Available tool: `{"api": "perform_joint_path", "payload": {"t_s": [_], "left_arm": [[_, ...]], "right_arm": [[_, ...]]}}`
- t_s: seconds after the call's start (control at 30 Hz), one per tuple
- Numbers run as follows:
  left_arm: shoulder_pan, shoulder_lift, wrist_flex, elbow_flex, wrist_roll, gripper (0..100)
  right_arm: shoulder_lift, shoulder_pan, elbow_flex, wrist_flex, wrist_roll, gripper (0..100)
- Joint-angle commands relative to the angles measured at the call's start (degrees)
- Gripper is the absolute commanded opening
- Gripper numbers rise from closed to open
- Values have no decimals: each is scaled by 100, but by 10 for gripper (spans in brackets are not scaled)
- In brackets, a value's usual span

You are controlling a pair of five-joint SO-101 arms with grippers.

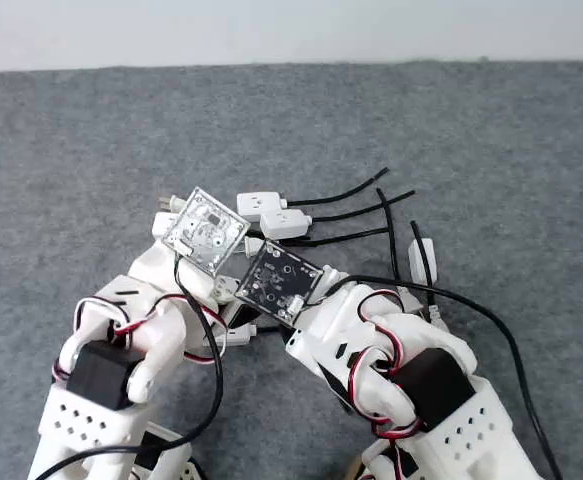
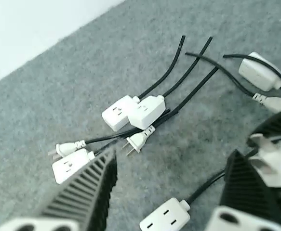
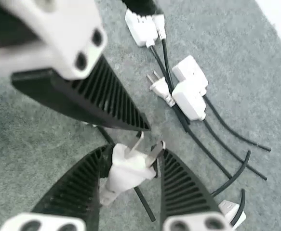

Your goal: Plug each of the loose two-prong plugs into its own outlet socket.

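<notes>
- The plug (image 3: 128, 168) is pinched between the fingers of my right gripper (image 3: 133, 156), prongs pointing away from the wrist, over the middle of the grey counter (image 1: 491, 130).
- My left gripper (image 2: 175, 161) is spread wide and holds nothing. It sits close beside the right one, over a socket (image 2: 164, 219) that lies flat on the counter.
- The paired sockets (image 2: 117, 113) lie touching, side by side, at the counter's middle. Their black cords (image 2: 169, 72) trail toward the right edge.
- A loose plug (image 2: 136, 141) lies just beside that pair, on the side nearer my arms.
- Toward the left edge, a left plug (image 2: 65, 148) and a left socket (image 2: 72, 164) lie next to each other.
- Toward the right edge, a right socket (image 2: 256, 72) lies near a right plug (image 2: 275, 102).
</notes>
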State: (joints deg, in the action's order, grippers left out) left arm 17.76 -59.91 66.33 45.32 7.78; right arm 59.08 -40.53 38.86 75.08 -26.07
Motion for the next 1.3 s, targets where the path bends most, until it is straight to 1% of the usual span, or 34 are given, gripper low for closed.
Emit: {"api": "perform_joint_path", "payload": {"t_s": [0.0,0.17,0.37,0.5,0.73,0.87,1.03,1.2,1.27], "left_arm": [[-167,-88,105,-681,-35,352],[-220,-88,273,-778,-53,352],[-220,-88,237,-400,-70,352],[-220,-88,237,-365,-70,352],[369,-88,176,-136,-70,352],[352,-88,-114,286,-53,352],[352,-88,-132,382,-44,351],[352,-88,-132,444,-44,351],[229,-88,-149,505,-44,351]], "right_arm": [[-75,-31,-35,-84,44,9],[-75,-31,-35,-92,44,9],[-75,-31,-35,-127,44,9],[-75,-31,-35,-136,53,9],[-75,-31,-35,-136,53,9],[-75,154,-35,-136,53,9],[-75,242,0,-136,44,9],[-84,251,360,-514,18,9],[-84,251,615,-743,18,9]]}}
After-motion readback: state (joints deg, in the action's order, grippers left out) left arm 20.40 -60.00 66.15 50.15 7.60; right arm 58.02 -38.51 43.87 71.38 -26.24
